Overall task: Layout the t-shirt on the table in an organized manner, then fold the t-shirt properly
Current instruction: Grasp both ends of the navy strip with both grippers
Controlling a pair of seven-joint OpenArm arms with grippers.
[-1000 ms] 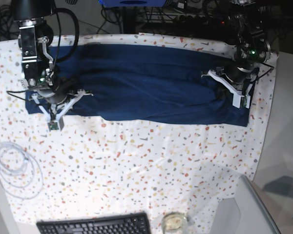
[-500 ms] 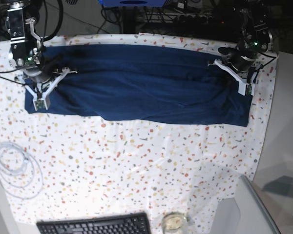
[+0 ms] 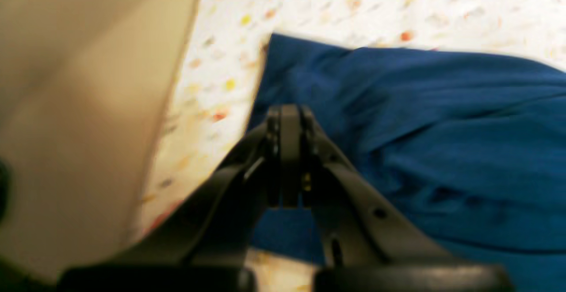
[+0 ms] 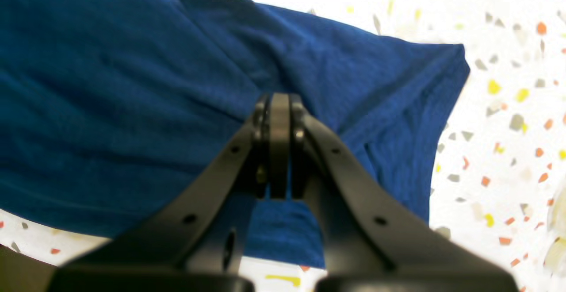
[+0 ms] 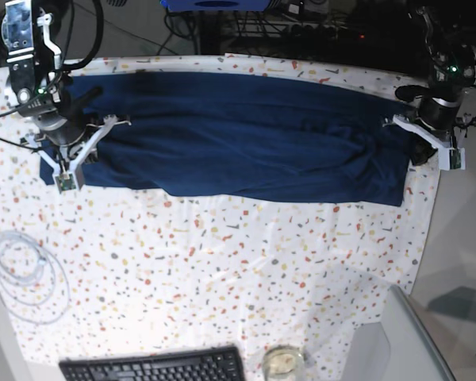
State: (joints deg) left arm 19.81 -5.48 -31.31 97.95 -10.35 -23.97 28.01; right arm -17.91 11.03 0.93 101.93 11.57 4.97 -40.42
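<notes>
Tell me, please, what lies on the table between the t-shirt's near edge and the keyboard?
In the base view, only bare speckled table lies between the t-shirt and the keyboard; the coiled white cable sits off to the side.

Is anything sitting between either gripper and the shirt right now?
Nothing visible. The left gripper and right gripper are both shut, directly over the t-shirt, one at each end, with only fabric beneath.

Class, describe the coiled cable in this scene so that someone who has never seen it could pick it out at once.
Start with the table, covered in a white cloth with coloured flecks, and the long navy t-shirt stretched across its far side. Look to the base view's left edge, nearer than the shirt: the coiled cable lies there. It is the only thin, pale, looped thing, unlike the black keyboard nearby.
</notes>
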